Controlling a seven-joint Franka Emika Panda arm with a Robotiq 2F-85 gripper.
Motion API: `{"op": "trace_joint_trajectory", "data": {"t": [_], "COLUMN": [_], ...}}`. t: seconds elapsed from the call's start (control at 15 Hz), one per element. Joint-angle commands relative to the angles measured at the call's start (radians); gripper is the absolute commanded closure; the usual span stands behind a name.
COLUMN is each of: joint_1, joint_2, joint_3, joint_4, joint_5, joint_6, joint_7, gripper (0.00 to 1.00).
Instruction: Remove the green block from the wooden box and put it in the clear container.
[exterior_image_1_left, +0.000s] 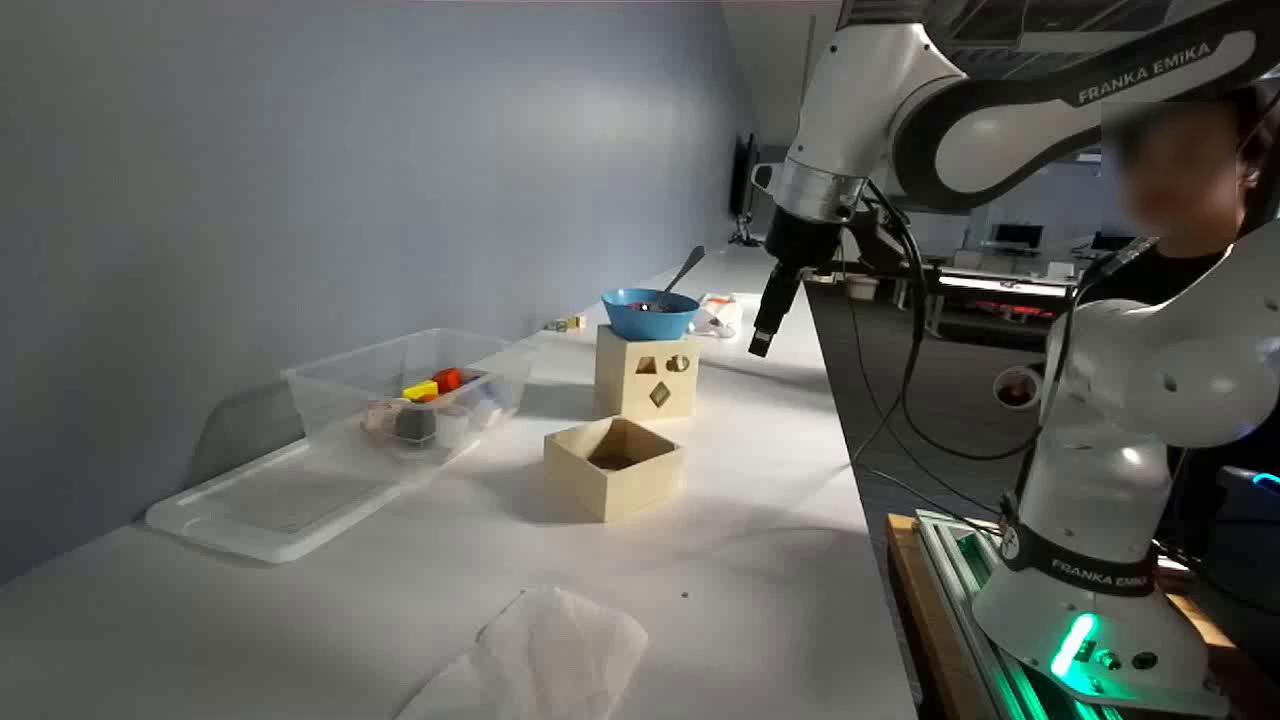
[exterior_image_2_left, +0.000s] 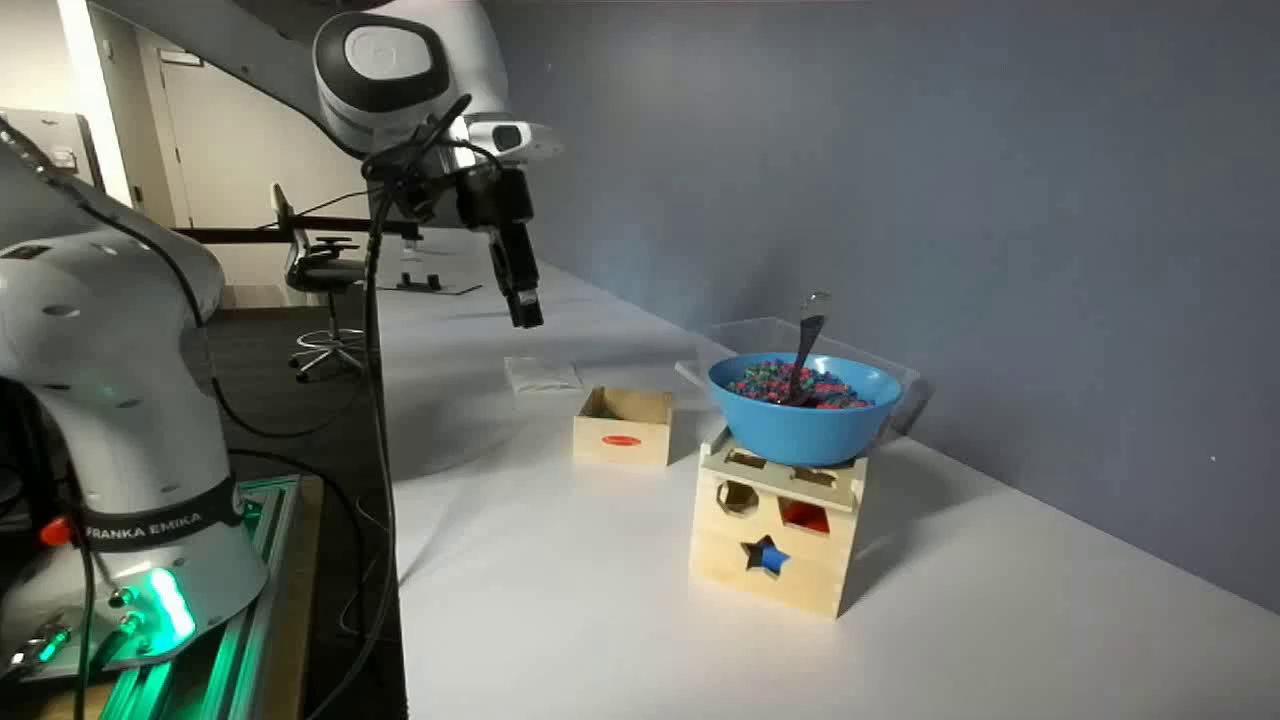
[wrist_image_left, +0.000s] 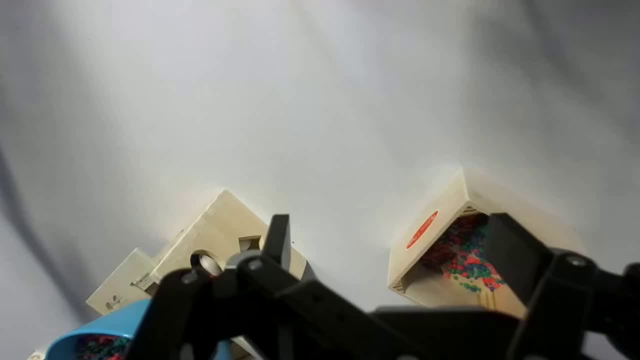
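Observation:
The wooden box (exterior_image_1_left: 640, 490) stands on the white table; it also shows in an exterior view (exterior_image_2_left: 620, 440) and in the wrist view (wrist_image_left: 427, 237). Loose red, green and blue bits (wrist_image_left: 470, 265) lie inside it. I cannot pick out a green block among them. The clear container (exterior_image_1_left: 330, 405) stands near the wall with yellow, red and dark pieces in it; its rim (exterior_image_2_left: 735, 335) shows partly behind a bowl in an exterior view. My gripper (exterior_image_1_left: 762, 340) hangs in the air above the table, apart from everything. In the wrist view my gripper (wrist_image_left: 390, 220) has its fingers wide apart and empty.
A wooden cube with cutouts (exterior_image_2_left: 770, 530) stands near the wooden box. On it sits a blue bowl (exterior_image_2_left: 795, 430) of coloured bits with a spoon (exterior_image_2_left: 805, 340). A flat clear lid (exterior_image_1_left: 300, 500) lies by the clear container. A white cloth (exterior_image_1_left: 560, 650) lies on the table.

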Motion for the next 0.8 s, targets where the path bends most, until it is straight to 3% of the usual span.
{"op": "trace_joint_trajectory", "data": {"t": [0.0, 0.2, 0.4, 0.73], "joint_1": [0.010, 0.005, 0.042, 0.159], "joint_2": [0.001, 0.046, 0.132, 0.300], "joint_3": [-0.009, -0.019, -0.069, -0.179], "joint_4": [0.002, 0.020, 0.074, 0.206], "joint_5": [-0.008, -0.054, -0.075, 0.009], "joint_6": [-0.003, 0.062, 0.126, 0.196], "joint_7": [0.006, -0.052, -0.216, -0.492], "gripper": [0.00, 0.00, 0.00, 0.00]}}
